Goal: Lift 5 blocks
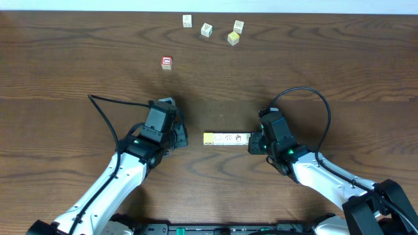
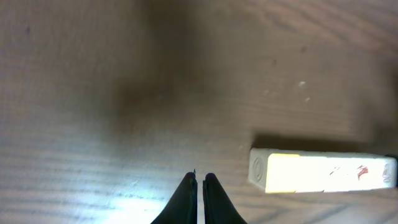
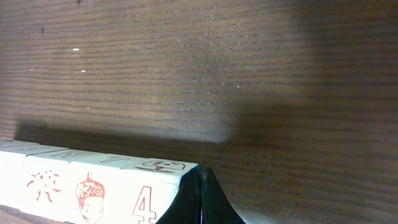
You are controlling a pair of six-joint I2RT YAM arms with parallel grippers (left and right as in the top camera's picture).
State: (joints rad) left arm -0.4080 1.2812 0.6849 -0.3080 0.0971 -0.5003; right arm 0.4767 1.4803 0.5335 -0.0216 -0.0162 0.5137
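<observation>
Overhead, the blocks (image 1: 226, 138) lie in one row. The right gripper (image 3: 202, 177), pressed closed, meets one end. The left gripper (image 2: 200, 180), likewise closed, sits near the other. Squeezing squarely inward should prevent buckling.

Overhead is evenly lit and sharp; the left wrist view is blurred, its row of cream-white wooden blocks (image 2: 323, 173) glaring; broad shadow dims the dark brown wooden bench (image 3: 323, 124) at the right wrist.

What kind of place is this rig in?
Likely a robot lab bench: left arm and right arm at a wood-grain table, a row of small printed blocks between them, loose cubes at the far edge.
</observation>
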